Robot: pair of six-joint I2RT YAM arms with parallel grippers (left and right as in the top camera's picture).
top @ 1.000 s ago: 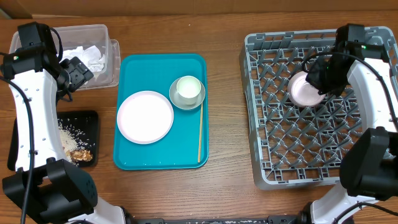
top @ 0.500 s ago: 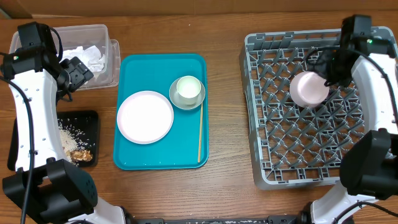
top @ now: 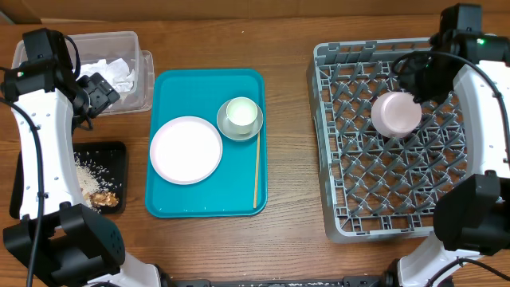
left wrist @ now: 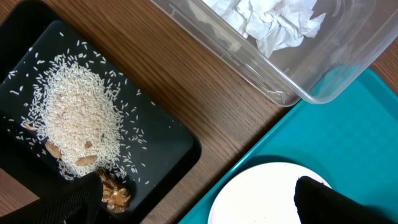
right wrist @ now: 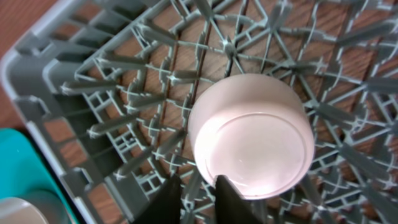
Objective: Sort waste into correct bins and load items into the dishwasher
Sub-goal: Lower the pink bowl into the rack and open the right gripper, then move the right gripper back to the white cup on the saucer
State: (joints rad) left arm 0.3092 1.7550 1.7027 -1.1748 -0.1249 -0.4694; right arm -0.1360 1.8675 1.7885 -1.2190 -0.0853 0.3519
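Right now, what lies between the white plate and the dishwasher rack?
In the overhead view: a cup on its saucer and a chopstick on the teal tray, then bare wooden table.

Pale pink bowl (top: 396, 114), grey lattice rack (top: 374, 191), teal tray (top: 199, 199), white plate (top: 186, 149).

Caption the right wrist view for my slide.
Pink bowl sits base-up in the grey dishwasher rack, right gripper nearly closed nearby.

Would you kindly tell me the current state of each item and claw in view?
pink bowl: upside down in the dish rack, ungripped.
dish rack: holds only the bowl.
white plate: empty, on the teal tray.
cup: upright on its saucer.
chopstick: lying flat on the teal tray.
clear bin: open, holds crumpled paper.
black tray: holds rice and scraps.
left claw: open, empty.
right claw: nearly closed, empty.
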